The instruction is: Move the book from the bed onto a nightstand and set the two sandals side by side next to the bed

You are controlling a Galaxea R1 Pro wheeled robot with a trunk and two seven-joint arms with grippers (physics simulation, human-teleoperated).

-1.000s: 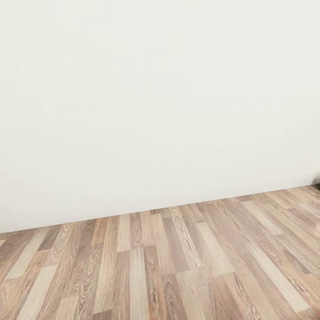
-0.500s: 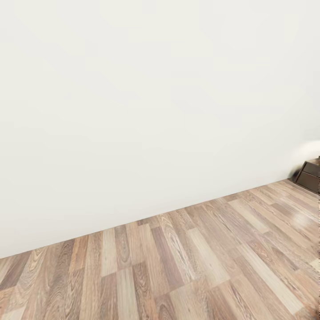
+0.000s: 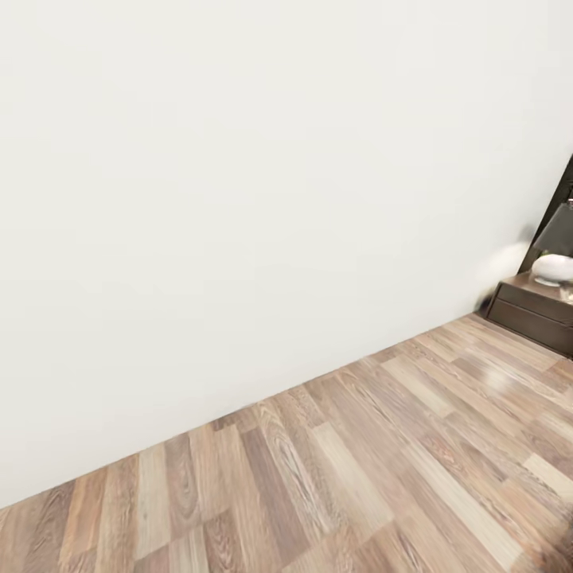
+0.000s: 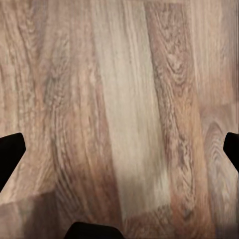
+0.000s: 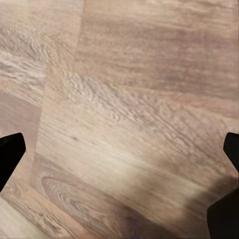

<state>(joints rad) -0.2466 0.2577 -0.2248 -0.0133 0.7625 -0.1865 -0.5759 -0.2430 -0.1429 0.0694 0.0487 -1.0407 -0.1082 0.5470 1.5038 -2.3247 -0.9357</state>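
A dark brown nightstand with drawer fronts stands at the far right edge of the head view, against the white wall. The bed, the book and the blue sandals are out of view. My left gripper hangs open over the wood-plank floor, its black fingertips wide apart at the picture's sides with nothing between them. My right gripper is likewise open above bare planks, one black fingertip showing at each side.
A white rounded lamp base with a dark shade sits on the nightstand. A plain white wall takes up most of the head view. Brown wood-plank floor stretches from the wall toward me.
The head camera has swung to the right: the wall and floor line slid left and tilted, and the nightstand with its lamp has come into sight at the right edge.
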